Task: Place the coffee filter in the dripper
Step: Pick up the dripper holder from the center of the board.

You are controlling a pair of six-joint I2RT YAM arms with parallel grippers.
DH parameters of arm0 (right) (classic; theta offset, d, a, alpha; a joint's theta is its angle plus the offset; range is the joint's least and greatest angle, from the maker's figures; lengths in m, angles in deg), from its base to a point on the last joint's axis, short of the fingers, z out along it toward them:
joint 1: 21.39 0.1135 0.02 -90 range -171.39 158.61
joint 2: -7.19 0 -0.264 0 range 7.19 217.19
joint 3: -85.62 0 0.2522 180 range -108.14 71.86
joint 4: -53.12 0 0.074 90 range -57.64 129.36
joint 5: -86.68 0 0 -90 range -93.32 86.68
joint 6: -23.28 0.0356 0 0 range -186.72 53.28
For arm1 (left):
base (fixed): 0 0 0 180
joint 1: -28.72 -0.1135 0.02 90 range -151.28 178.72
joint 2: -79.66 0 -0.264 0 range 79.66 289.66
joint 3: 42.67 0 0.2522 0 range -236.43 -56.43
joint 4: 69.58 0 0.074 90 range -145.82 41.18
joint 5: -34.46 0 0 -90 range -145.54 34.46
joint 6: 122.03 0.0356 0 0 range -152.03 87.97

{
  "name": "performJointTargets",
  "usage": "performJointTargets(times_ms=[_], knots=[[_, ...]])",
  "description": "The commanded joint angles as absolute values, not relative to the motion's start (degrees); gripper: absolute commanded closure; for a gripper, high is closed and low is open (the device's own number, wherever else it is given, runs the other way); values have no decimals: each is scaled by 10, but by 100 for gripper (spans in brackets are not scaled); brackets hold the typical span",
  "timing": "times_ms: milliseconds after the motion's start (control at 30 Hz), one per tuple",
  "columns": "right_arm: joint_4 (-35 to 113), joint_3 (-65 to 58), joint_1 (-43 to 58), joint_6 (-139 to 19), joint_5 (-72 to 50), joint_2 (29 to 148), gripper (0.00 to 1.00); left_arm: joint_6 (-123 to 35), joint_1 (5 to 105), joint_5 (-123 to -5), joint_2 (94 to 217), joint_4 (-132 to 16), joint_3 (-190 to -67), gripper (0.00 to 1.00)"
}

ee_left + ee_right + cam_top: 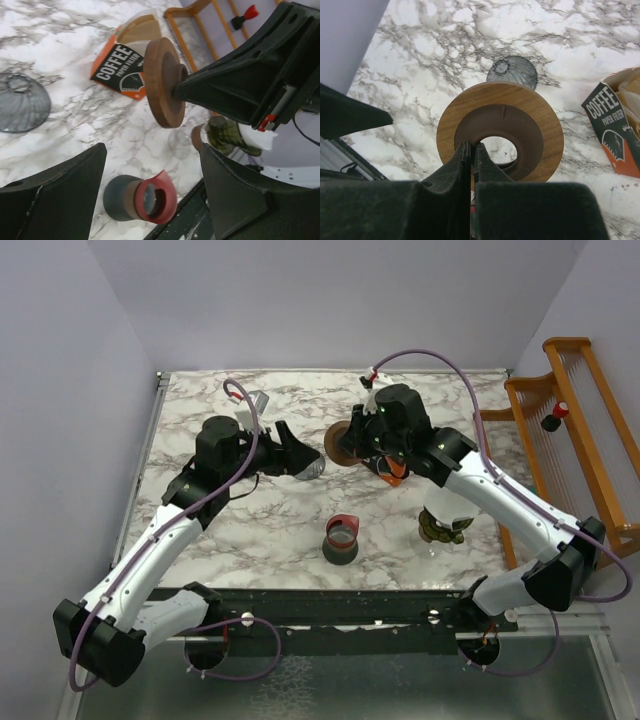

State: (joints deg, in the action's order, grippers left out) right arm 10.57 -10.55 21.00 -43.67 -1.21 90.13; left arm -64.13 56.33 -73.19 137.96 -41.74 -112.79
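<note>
The dripper (pixel 312 470) (pixel 20 102) (pixel 512 72) is a grey ribbed glass cone resting on the marble table. My left gripper (pixel 292 452) (pixel 152 150) hovers high above it, open, with nothing between its fingers. My right gripper (pixel 355 438) (pixel 472 147) is shut on the inner edge of a round wooden ring (pixel 340 445) (pixel 165 82) (pixel 500 131), which it holds on edge above the table. The coffee filter is out of view as a loose piece. A black-and-orange COFFEE carton (pixel 392 470) (pixel 125 65) (pixel 612 130) lies under the right arm, its end open.
A dark cup with a red rim (pixel 341 538) (pixel 145 197) stands near the front middle. A green-and-brown mug (pixel 440 525) (pixel 225 135) sits below the right forearm. An orange wooden rack (pixel 580 430) stands off the table's right edge.
</note>
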Motion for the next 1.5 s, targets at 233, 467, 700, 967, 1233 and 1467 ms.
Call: performJointTargets(times_ms=[233,467,700,967,1233,1467], knots=[[116,-101,274,-427,-29,865,99,-780,545,-894,1394,-512,-1096,28],[119,-105,283,-429,-29,866,99,-791,538,-895,1390,-510,-1080,43],[121,-101,288,-428,-27,860,99,-806,529,-902,1388,-527,-1067,55],[121,-101,293,-427,-30,855,99,-831,525,-922,1393,-556,-1059,62],[122,-100,297,-425,-37,850,99,-838,525,-924,1392,-576,-1052,78],[123,-98,299,-423,-54,842,99,-844,524,-929,1395,-589,-1046,100]])
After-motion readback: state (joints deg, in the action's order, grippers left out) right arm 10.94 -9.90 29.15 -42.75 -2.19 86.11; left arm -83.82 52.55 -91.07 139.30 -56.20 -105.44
